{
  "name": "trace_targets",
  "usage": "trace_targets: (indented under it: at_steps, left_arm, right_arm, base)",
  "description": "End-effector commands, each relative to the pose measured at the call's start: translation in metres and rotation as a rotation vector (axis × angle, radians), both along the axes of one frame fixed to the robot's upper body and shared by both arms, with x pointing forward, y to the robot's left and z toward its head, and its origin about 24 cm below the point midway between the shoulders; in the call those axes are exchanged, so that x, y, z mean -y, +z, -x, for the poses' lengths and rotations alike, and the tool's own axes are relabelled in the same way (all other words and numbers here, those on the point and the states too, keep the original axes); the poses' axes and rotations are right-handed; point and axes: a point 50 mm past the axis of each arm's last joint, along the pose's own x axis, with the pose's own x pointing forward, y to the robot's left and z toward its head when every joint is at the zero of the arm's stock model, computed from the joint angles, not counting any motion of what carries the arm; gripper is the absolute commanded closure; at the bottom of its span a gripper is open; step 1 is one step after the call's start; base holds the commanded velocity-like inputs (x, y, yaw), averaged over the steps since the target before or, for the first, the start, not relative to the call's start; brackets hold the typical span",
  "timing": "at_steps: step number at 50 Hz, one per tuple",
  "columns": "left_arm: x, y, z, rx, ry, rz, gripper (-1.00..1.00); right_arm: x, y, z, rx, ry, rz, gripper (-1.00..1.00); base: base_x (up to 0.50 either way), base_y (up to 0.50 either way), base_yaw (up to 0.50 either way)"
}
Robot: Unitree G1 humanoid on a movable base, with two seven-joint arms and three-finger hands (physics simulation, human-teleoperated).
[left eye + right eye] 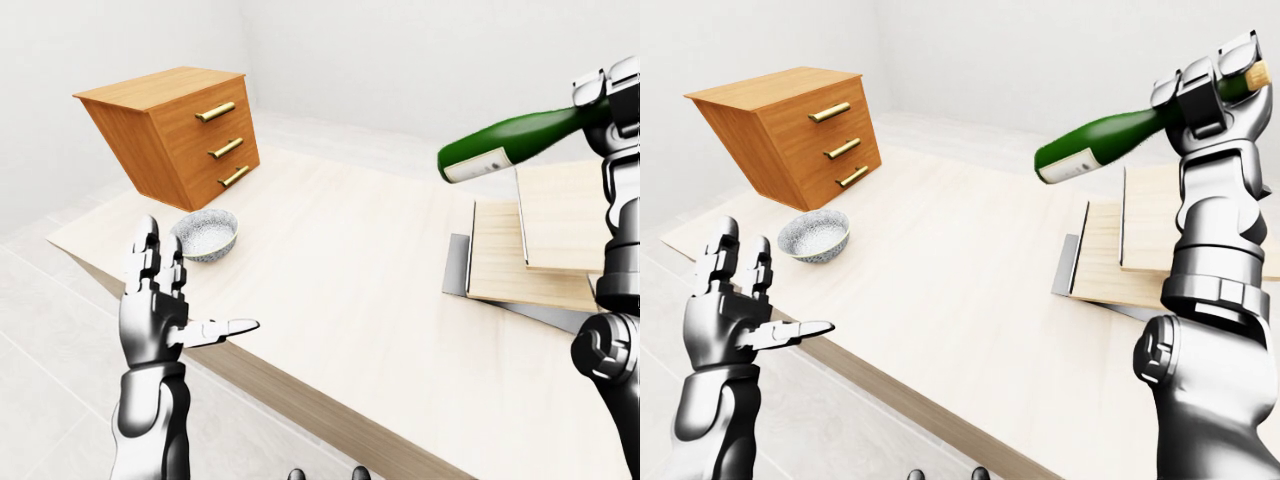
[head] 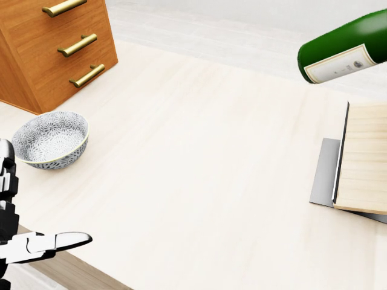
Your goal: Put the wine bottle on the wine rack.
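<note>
Nearest, at the lower left of the right-eye view, the left hand point(image 1: 732, 315) stands upright off the table's near edge, its metal fingers spread apart with the thumb pointing sideways, holding nothing. In the head view only its thumb and part of the palm show, cut off by the left border. The right arm rises at the right of the right-eye view as stacked grey, glossy segments; the head view does not show it.

The table point(image 1: 940, 290) is pale, smooth wood with a darker edge. On it toward the left sits a round bowl point(image 2: 51, 139) with a fine grey-white pattern. Just beyond the bowl stands a wooden drawer chest point(image 1: 790, 130) with three brass bar handles, tilted in these views.

At the right lies the rack point(image 1: 1120, 250), stepped light-wood slabs on a thin grey metal base; its far and right parts are cut off or hidden by the arm.

Above the rack, clear of the table, the right hand point(image 1: 1215, 85) is clamped round the neck of the bottle point(image 1: 1100, 148). The bottle is dark glossy green, lying near level with its base toward the left, a white label near the base and a tan cork showing past the fingers.
</note>
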Motion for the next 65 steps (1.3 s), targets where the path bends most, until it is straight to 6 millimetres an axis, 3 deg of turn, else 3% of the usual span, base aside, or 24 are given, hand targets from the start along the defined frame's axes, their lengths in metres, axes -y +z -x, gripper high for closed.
trace_targets:
  at_steps: [1,31,65]
  left_arm:
    - [0.001,-0.003,-0.002,-0.011,-0.002,0.003,-1.00]
    - [0.001,0.000,-0.003,0.000,0.002,0.002,-1.00]
    - [0.001,0.005,-0.001,0.023,0.003,0.000,-1.00]
  right_arm:
    - [0.030,0.006,0.016,0.031,-0.062,-0.095,1.00]
    - [0.087,0.018,0.057,0.080,-0.198,-0.223,1.00]
    - [0.108,0.005,0.069,0.001,-0.261,-0.187,1.00]
  base:
    - [0.00,0.00,0.00]
    - [0.00,0.00,0.00]
    - [0.00,0.00,0.00]
